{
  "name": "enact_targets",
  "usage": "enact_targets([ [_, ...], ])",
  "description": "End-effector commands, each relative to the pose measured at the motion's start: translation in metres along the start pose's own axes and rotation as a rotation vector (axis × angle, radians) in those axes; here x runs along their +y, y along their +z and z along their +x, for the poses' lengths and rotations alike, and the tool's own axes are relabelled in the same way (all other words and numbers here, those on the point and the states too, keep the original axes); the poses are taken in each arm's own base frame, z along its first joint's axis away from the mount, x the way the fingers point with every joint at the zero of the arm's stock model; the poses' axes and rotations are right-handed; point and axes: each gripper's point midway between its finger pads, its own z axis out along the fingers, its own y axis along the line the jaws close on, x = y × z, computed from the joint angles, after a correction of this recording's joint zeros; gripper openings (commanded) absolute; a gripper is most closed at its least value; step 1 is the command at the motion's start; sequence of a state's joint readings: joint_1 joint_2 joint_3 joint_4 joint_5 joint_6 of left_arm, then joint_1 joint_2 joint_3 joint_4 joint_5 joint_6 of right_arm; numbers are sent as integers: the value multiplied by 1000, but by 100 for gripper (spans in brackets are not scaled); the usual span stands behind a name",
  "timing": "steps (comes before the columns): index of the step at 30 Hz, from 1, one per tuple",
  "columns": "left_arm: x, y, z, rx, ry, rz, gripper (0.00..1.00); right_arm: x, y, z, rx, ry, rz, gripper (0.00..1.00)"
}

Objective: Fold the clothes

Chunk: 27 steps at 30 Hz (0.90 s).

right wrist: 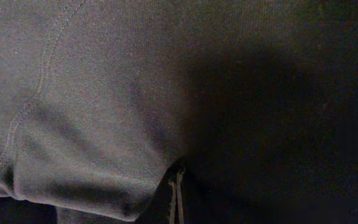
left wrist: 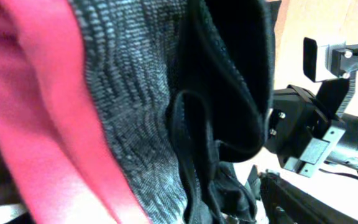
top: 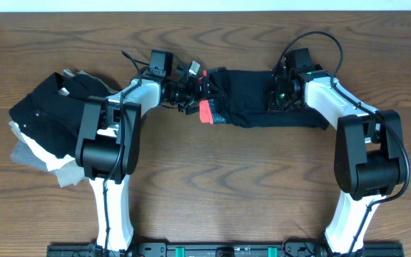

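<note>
The dark leggings (top: pixel 252 100) lie bunched along the far middle of the table between my two grippers. The coral-red waistband (top: pixel 204 112) and its grey band are at their left end. My left gripper (top: pixel 195 91) is at that waist end, shut on the gathered fabric. In the left wrist view the red waistband (left wrist: pixel 36 106), grey band (left wrist: pixel 135 106) and black folds (left wrist: pixel 229 81) fill most of the frame and hide the fingers. My right gripper (top: pixel 277 94) sits on the right part of the leggings. In the right wrist view dark cloth (right wrist: pixel 104 93) is pinched between the shut fingers (right wrist: pixel 178 183).
A heap of black, white, grey and khaki garments (top: pixel 48 121) lies at the left, beside the left arm. The table's far edge (top: pixel 205 13) runs well beyond the leggings. The right arm's wrist (left wrist: pixel 328 130) shows in the left wrist view.
</note>
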<state>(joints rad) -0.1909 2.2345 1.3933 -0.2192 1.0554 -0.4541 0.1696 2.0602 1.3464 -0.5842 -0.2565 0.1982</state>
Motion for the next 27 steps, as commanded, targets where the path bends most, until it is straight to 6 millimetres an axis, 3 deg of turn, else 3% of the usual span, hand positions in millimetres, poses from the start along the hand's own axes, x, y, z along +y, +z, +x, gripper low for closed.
enact_targets([
  [1,97,-8,13,-36,-241,-246,88,-15,18,22,76,29,52,1],
  [6,102,-48,13,-51,-281,-255,88,-15,18,22,79,30,52,1],
  [9,98,-56,30,-3,-315,-274,89,-15,18,22,77,29,52,1],
  [15,95,-37,48,51,-332,-330,96,-17,18,21,73,29,60,1],
  [21,82,-8,41,15,-322,-347,100,-16,18,19,64,26,58,1],
  [27,83,-1,31,-39,-316,-379,98,-16,18,18,62,28,58,1],
])
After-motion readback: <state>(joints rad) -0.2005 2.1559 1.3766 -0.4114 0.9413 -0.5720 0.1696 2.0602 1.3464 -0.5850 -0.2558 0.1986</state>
